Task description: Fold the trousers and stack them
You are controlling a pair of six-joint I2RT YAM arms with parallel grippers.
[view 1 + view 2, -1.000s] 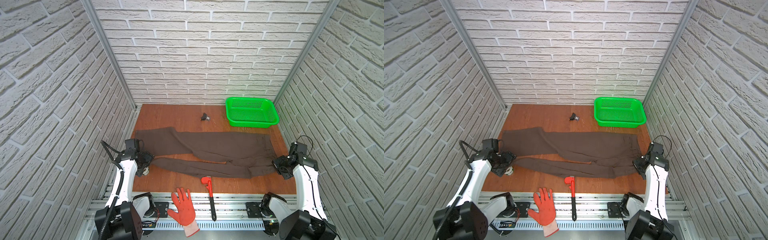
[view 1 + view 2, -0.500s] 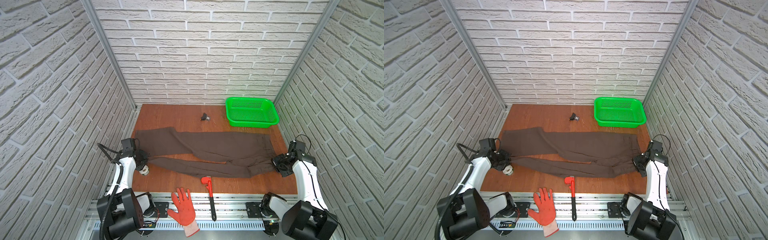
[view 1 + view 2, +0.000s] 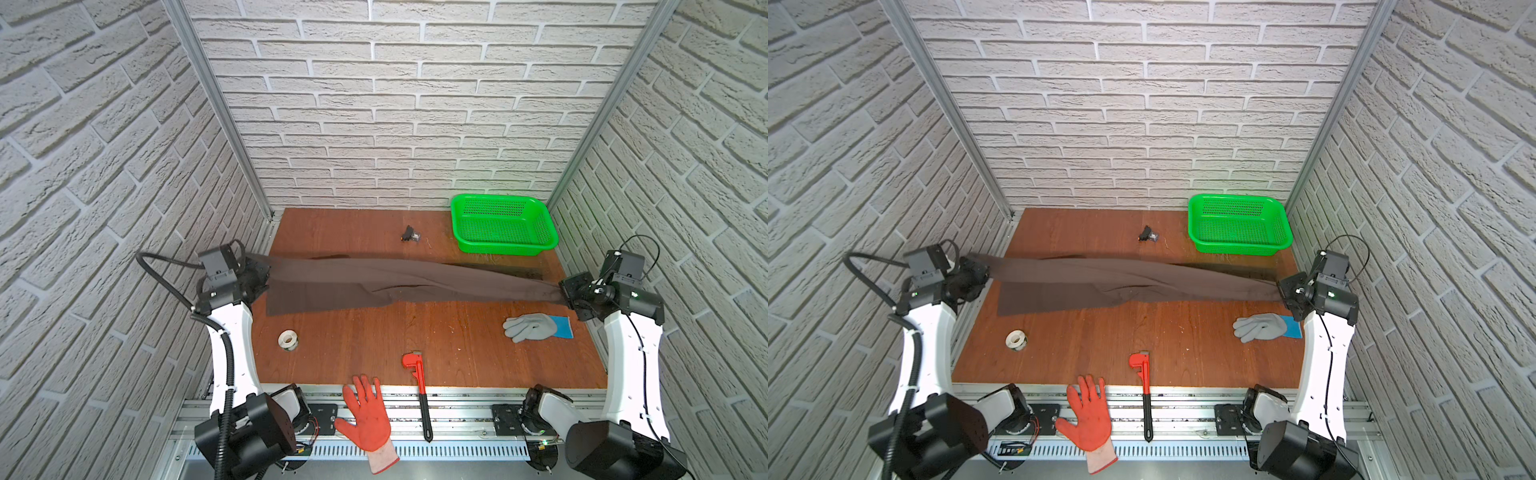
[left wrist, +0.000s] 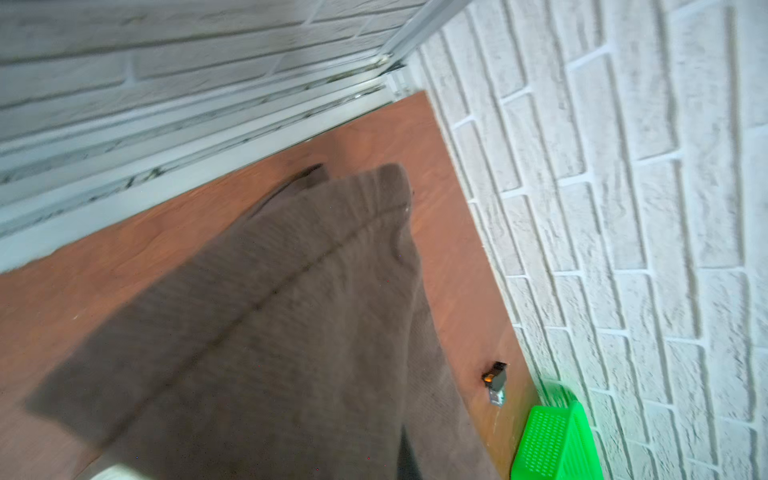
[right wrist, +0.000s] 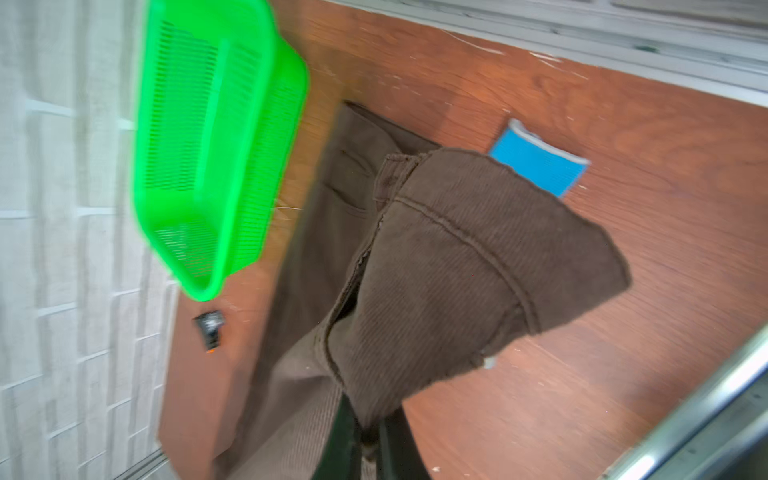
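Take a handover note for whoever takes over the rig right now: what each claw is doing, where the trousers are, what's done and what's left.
Claws: the left claw is shut on the leg end of the trousers. The right claw is shut on the waistband end.
Trousers: stretched across the table between the claws, raised at both ends, with one leg sagging toward the wood.
Done: both ends are gripped, but no fold shows yet.
Left: fold the trousers, then stack them. The grey glove near the right claw and the tape roll near the left claw probably need avoiding when lowering.
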